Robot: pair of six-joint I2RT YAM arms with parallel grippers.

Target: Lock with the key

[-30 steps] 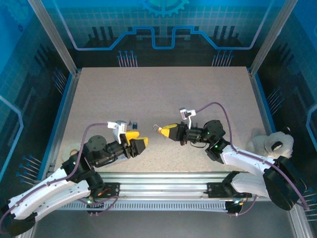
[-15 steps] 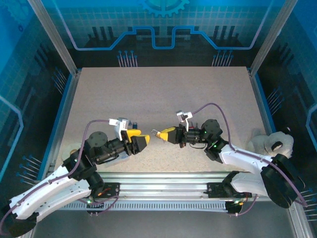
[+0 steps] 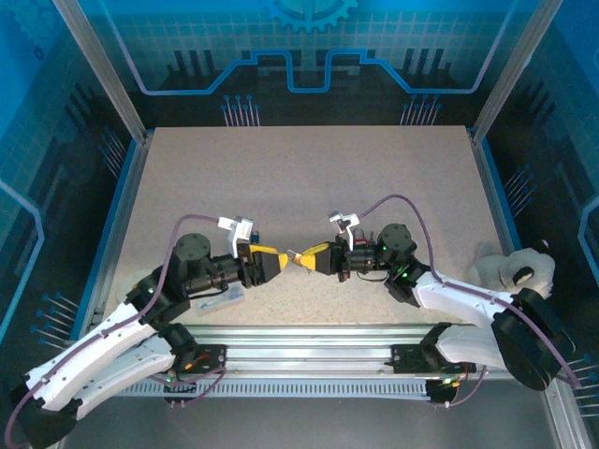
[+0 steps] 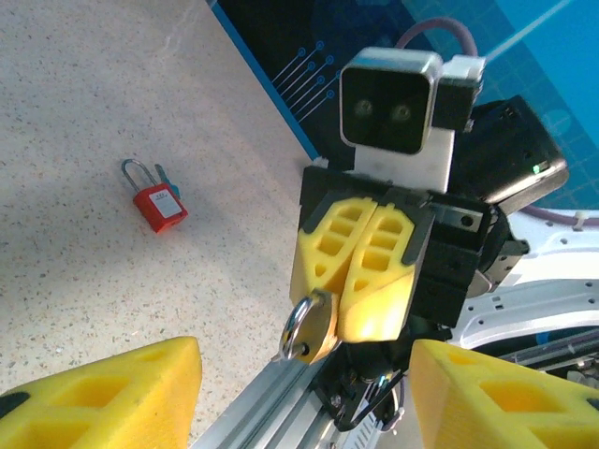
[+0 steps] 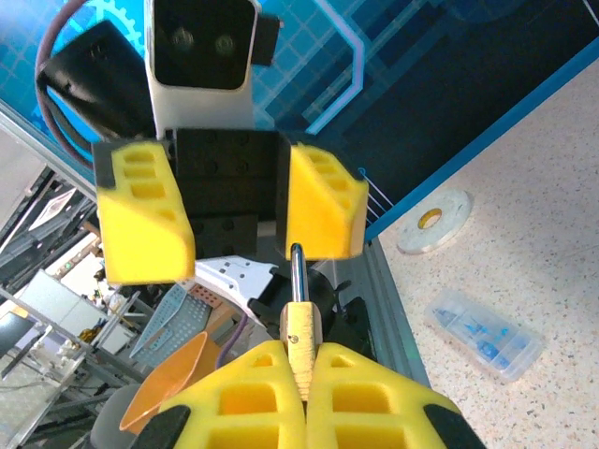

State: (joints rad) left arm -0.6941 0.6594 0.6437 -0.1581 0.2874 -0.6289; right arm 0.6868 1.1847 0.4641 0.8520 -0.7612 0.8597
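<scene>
Red padlock (image 4: pixel 160 207) is carrying a white label, unreadable. Key (image 4: pixel 165 175) is lying just beside its shackle on speckled beige table (image 4: pixel 84 94); blue circuit-print walls (image 3: pixel 299 56) are enclosing it. Right gripper (image 4: pixel 339 323) is clamping brass padlock (image 4: pixel 316 325); left gripper (image 5: pixel 239 254) fingers are standing apart.

I can read no word, number or brand anywhere. The red padlock (image 4: pixel 159 208) on the table has a pale label on its face, its print too small to make out. The clear packet (image 5: pixel 485 337) near the table's near edge shows only blurred blue marks.
</scene>
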